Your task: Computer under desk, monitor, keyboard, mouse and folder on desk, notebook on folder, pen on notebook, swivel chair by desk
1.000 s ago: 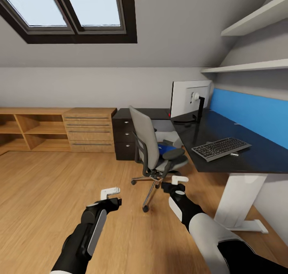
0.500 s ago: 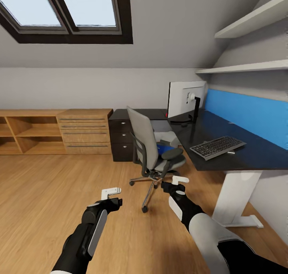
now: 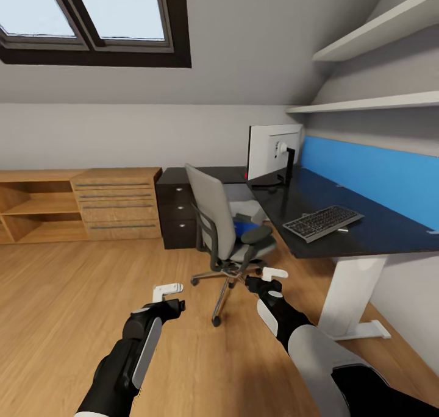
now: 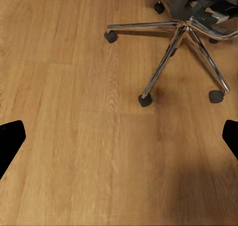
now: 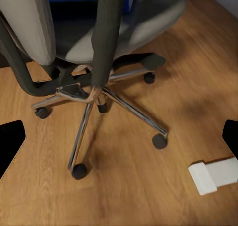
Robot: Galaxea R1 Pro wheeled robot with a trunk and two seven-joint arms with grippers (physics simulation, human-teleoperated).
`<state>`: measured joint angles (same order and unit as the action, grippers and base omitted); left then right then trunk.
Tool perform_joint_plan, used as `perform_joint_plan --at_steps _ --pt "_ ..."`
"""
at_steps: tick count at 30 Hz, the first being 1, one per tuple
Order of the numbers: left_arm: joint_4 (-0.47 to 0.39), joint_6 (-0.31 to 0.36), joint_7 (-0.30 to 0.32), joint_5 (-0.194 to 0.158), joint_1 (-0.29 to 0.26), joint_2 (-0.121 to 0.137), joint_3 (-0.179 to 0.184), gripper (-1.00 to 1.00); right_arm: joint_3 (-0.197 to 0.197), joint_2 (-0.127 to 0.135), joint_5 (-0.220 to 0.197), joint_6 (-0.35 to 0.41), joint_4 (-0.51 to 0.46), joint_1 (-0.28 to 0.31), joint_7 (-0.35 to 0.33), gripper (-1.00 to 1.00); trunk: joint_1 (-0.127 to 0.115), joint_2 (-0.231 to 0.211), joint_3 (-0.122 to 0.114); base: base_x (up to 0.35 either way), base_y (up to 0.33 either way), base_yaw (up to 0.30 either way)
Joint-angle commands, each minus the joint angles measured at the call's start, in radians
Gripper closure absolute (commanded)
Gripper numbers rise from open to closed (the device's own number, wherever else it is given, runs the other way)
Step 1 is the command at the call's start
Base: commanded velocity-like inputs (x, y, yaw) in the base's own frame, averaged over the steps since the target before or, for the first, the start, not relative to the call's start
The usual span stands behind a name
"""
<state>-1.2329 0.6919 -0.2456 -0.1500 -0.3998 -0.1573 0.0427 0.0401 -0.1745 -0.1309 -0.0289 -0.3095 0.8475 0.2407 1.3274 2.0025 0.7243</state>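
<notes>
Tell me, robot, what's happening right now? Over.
Left end effector open, right end effector open, both empty. Blue folder on grey padded swivel chair. Nothing blocking.

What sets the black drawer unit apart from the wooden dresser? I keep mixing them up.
The black drawer unit is dark and narrow, tucked under the desk end. The wooden dresser is light, wider, and joins open shelving. Both stand against the back wall.

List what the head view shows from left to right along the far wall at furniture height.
Open wooden shelf unit → light wooden dresser → black drawer unit → swivel chair → monitor → keyboard
</notes>
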Motion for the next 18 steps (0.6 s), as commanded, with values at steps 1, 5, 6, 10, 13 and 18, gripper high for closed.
perform_joint_plan --at_steps 1,5,6,10,13,18 --pt "-0.002 0.003 -0.009 -0.011 -0.001 0.001 0.001 -1.0 0.004 0.0 -0.01 -0.003 0.001 0.001 0.002 -1.0 0.0 0.0 0.001 0.304 0.096 0.0" --pt "-0.006 0.003 -0.009 -0.011 -0.001 0.004 0.002 -1.0 0.004 0.0 -0.01 -0.003 0.001 0.0 -0.004 -1.0 0.0 0.0 0.001 0.302 0.143 0.0" --pt "-0.007 0.003 -0.009 -0.011 -0.001 0.004 0.002 -1.0 0.004 0.0 -0.01 -0.004 0.001 0.0 -0.005 -1.0 0.0 0.0 0.001 0.284 0.21 0.0" --pt "-0.008 0.002 -0.009 -0.011 -0.001 0.004 0.003 -1.0 0.005 0.0 -0.01 -0.005 0.001 0.0 -0.006 -1.0 0.0 0.0 0.001 0.276 0.224 0.0" --pt "-0.008 0.002 -0.01 -0.011 -0.001 0.004 0.003 -1.0 0.006 0.0 -0.01 -0.005 0.0 0.0 -0.006 -1.0 0.0 0.0 0.001 0.269 0.233 0.0" --pt "-0.009 0.001 -0.009 -0.011 -0.001 0.004 0.003 -1.0 0.005 0.0 -0.01 -0.01 0.0 0.0 -0.006 -1.0 0.0 0.0 0.001 0.231 0.204 0.0"
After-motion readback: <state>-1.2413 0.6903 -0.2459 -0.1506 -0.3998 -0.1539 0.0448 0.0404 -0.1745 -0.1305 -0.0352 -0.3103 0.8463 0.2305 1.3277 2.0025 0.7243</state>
